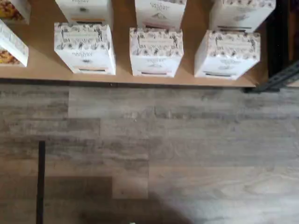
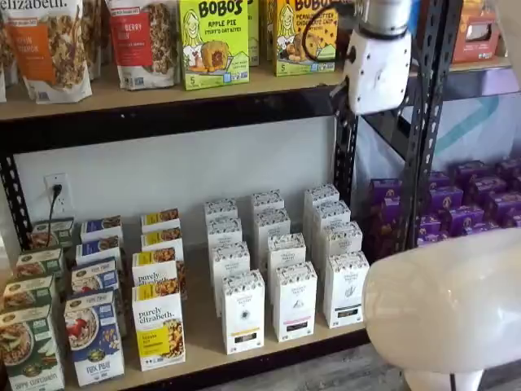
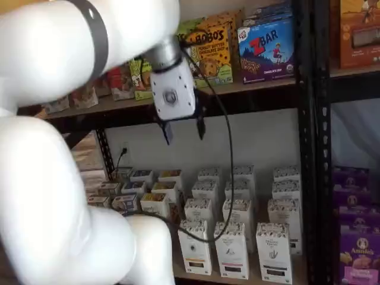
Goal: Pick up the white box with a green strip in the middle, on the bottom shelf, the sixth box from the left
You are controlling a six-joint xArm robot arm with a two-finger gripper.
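Only one shelf view shows the gripper [image 3: 183,129], its two black fingers hanging plainly apart and empty, high above the bottom shelf [image 3: 300,274]; the other shelf view shows just its white body, fingers hidden. Three columns of tall white cartons stand in both shelf views. The white box [image 2: 345,289] fronts the rightmost column, by the black upright. The wrist view shows it [image 1: 227,54] as the right one of three front cartons; its band's colour is unclear.
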